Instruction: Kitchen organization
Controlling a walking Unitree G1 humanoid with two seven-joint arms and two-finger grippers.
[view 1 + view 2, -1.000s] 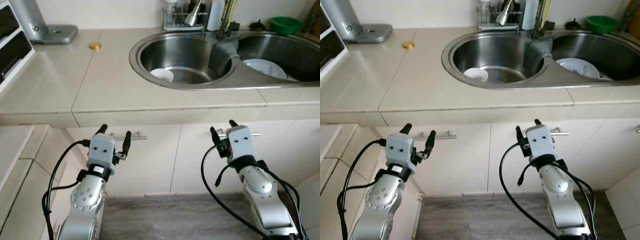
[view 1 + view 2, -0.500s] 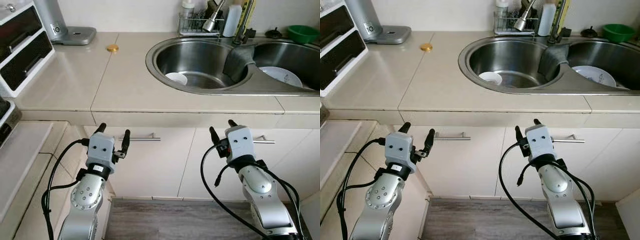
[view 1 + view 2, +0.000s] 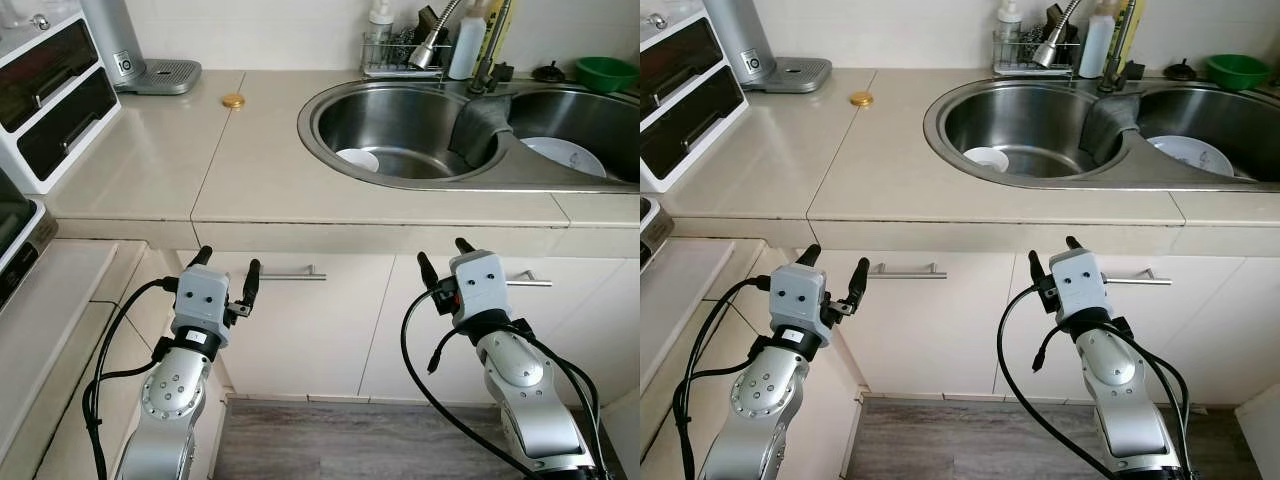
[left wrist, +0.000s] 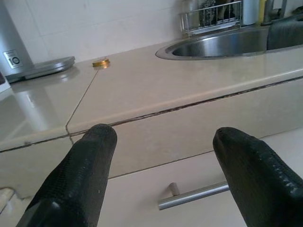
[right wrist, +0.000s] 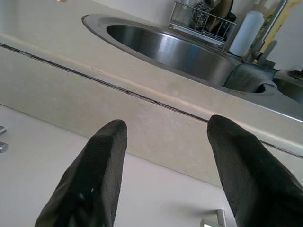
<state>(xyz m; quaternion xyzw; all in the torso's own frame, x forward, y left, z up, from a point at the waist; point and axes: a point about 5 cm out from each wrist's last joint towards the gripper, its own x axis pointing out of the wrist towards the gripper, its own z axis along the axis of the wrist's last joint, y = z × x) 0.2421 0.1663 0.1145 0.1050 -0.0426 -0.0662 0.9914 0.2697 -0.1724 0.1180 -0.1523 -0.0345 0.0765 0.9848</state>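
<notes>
A double steel sink (image 3: 330, 150) is set in the beige counter (image 3: 250, 150). A small white bowl (image 3: 357, 159) lies in its left basin and a white plate (image 3: 566, 156) in its right basin. A small gold lid (image 3: 233, 101) sits on the counter near the wall. My left gripper (image 3: 228, 270) is open, held in front of the cabinet doors below the counter edge, empty. My right gripper (image 3: 443, 258) is open and empty too, below the sink front. The gold lid (image 4: 101, 63) lies far beyond my left fingertips (image 4: 97, 142).
A wire rack (image 3: 400, 55) with bottles and the tap (image 3: 435, 40) stands behind the sink. A green bowl (image 3: 600, 72) is at the far right. A silver appliance (image 3: 140, 60) and a white drawer unit (image 3: 50, 95) stand at the left. Cabinet handles (image 3: 290, 274) face me.
The camera has swung left and drawn back a little: the drawer unit and lower left counter have come into view. Both grippers hold the same pose, open.
</notes>
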